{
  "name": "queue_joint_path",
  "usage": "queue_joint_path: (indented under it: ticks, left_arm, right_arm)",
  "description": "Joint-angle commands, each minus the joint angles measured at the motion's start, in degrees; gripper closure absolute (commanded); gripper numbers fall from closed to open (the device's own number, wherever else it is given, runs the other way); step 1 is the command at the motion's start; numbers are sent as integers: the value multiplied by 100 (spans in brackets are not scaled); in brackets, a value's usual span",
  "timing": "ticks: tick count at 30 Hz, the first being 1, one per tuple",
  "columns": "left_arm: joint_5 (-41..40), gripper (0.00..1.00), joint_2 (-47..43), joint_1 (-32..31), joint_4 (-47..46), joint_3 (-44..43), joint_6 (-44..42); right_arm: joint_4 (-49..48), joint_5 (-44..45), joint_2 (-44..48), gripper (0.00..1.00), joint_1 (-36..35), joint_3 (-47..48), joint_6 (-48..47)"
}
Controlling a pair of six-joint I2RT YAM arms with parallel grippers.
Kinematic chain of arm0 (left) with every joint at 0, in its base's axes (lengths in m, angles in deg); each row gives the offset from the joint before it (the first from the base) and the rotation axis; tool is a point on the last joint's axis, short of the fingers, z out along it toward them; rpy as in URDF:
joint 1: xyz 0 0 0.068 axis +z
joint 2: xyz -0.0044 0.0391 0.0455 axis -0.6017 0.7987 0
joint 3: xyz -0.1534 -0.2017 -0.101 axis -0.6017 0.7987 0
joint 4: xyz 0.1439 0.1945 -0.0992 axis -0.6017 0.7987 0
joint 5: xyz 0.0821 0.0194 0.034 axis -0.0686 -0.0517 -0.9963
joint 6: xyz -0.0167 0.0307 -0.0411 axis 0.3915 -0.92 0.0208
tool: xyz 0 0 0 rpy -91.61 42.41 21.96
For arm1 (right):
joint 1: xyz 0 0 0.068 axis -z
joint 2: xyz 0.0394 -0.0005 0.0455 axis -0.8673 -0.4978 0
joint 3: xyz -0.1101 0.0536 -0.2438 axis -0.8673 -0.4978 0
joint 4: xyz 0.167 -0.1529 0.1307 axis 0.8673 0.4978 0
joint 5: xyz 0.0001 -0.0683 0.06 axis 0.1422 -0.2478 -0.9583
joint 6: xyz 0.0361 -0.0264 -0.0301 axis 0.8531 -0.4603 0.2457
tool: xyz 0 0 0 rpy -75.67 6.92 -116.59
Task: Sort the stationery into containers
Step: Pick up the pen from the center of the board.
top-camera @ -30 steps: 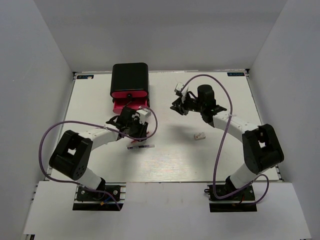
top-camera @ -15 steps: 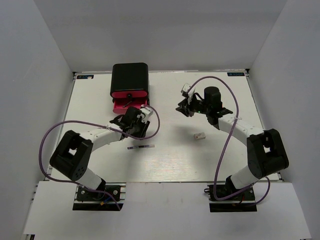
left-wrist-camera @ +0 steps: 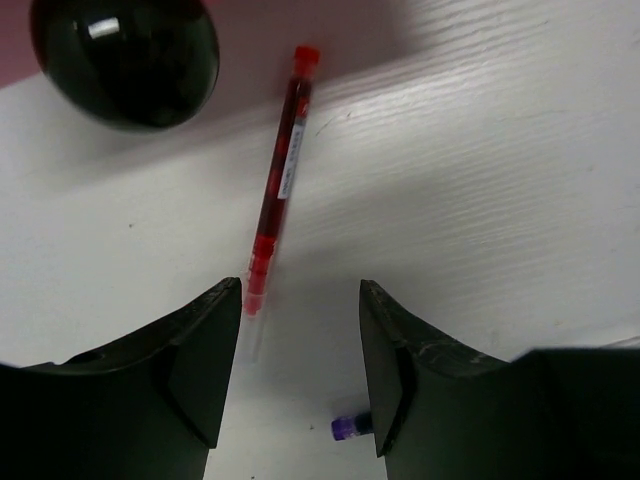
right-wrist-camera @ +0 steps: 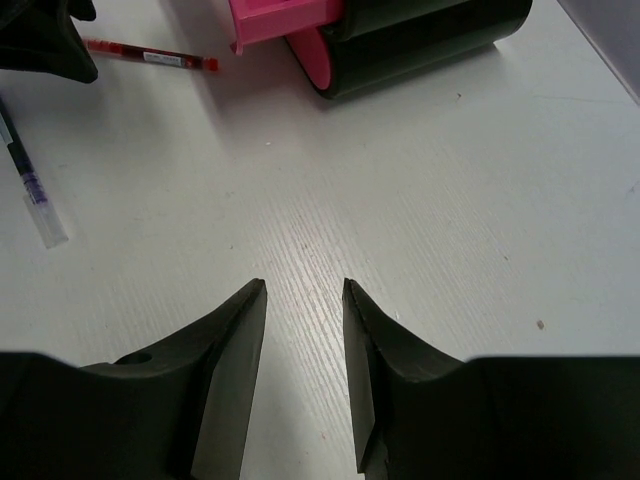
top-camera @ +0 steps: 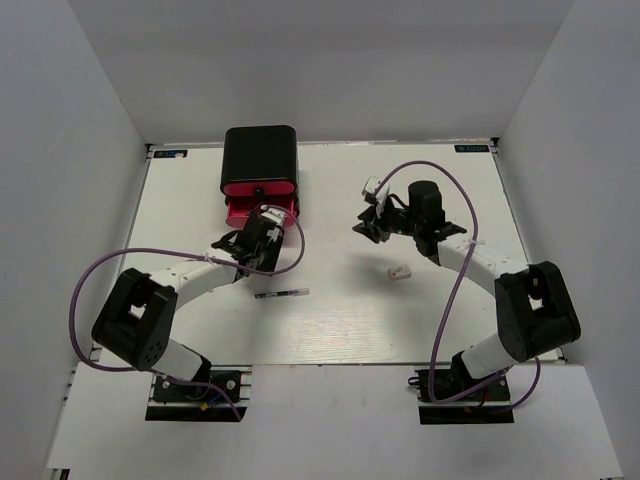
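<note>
- The left gripper (left-wrist-camera: 300, 300) hangs just in front of the container, a black rounded box (top-camera: 260, 150) at the back of the white table (top-camera: 340, 330). One pink drawer (top-camera: 258, 210) of the box is pulled out toward the arms.
- Its jaws stand apart and grip nothing. The ends of two pens show between the two black fingers.
- In the left wrist view, a red pen (left-wrist-camera: 280, 175) lies flat on the table, slanting away from the gripper. Its red cap points toward the drawer.
- The pen's near, clear end lies just beside the inner edge of the finger on the left of that view. Whether the two touch cannot be told.
- A dark pen (top-camera: 282, 294) lies on the table nearer the arm bases than the left gripper, apart from it.
- The right gripper (right-wrist-camera: 303, 290) hovers over the middle of the table, to the right of the box and well apart from it.
- Its jaws are also parted and hold nothing, with plain white tabletop in the gap.
- The right wrist camera looks across at the open drawer, the red pen in front of it and the dark pen off to the left.
- A tiny white eraser (top-camera: 399, 271) lies on the table near the right gripper, a little closer to the arm bases and not touching it.
</note>
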Motion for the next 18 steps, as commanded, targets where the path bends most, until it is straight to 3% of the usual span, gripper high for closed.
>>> queue_joint_path:
  ticks: [1, 9, 12, 18]
  left_arm:
    - [-305, 39, 25, 53, 58, 78, 48]
    - [-236, 40, 272, 343, -284, 307, 48]
    - [-7, 47, 386, 405, -355, 360, -4]
    - [537, 74, 527, 405, -355, 246, -74]
  right_arm:
    - [-33, -107, 215, 57, 35, -70, -117]
    - [-7, -72, 320, 57, 36, -184, -162]
    - [-7, -99, 338, 57, 44, -219, -162]
    - [2, -73, 399, 57, 44, -272, -179]
